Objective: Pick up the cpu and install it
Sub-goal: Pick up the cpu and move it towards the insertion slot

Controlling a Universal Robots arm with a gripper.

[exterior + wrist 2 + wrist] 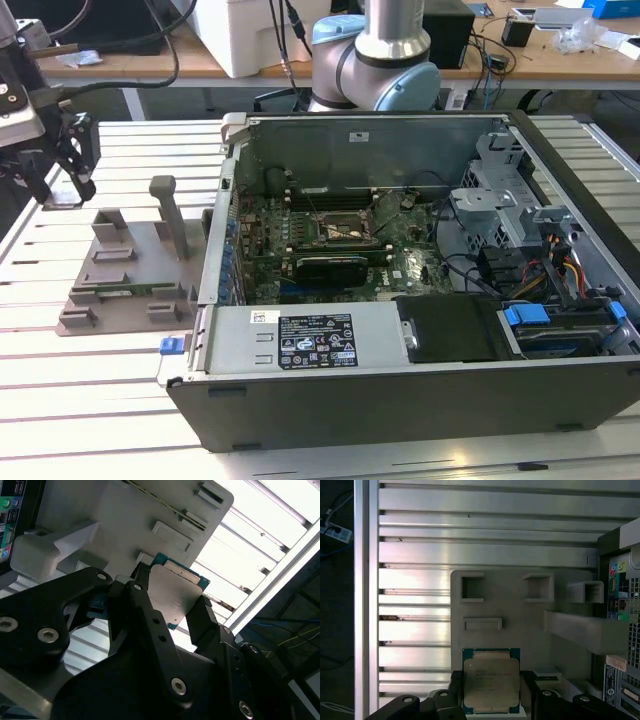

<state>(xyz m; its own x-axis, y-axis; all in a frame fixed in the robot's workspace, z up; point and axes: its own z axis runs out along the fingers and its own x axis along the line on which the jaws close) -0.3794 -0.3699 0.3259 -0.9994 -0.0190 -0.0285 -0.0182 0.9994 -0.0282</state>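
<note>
The tool (491,694) is clenched on the cpu (491,680), gripping two opposite edges, by the grey tray (520,615). The slatted metal worktop (415,580) also carries an open computer case (400,380). Cluttered desks (130,62) stand behind.

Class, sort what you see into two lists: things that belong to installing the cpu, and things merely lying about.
Job: cpu, gripper closed on it, grey holder tray, open computer case, its socket.
Lying about: RAM stick, desk cables, white box.
</note>
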